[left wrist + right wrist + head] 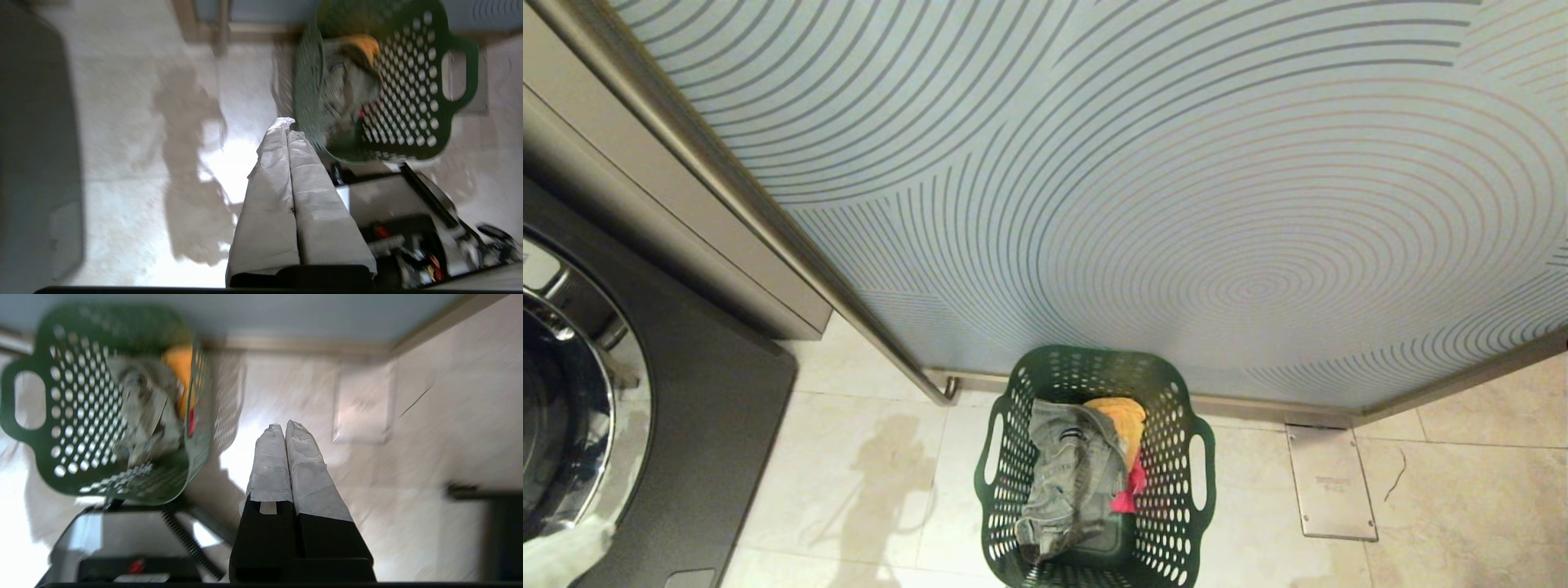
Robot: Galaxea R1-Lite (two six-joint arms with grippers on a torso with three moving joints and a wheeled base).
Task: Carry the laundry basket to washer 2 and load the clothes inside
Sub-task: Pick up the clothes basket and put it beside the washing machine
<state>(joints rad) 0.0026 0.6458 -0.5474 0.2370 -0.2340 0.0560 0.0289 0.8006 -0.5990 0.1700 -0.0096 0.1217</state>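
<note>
The dark green laundry basket [1172,482] stands on the tiled floor against a frosted glass wall. In it lie the clothes: grey-green denim trousers [1062,474], a yellow piece [1123,416] and a red-pink piece [1131,486]. Only my left gripper shows in the head view. My left gripper [288,126] hangs shut and empty over the floor, just off the basket [408,102] on its left side. My right gripper [284,426] is shut and empty too, over bare floor to the right of the basket [81,416]. Washer 2 is out of view.
A dark grey front-load washer [703,392] with a chrome-rimmed door [600,441] stands at the left, with no numeral in sight. The patterned glass wall [1176,204] closes off the back. A metal floor plate [1331,482] lies right of the basket. My base [392,200] sits just in front of the basket.
</note>
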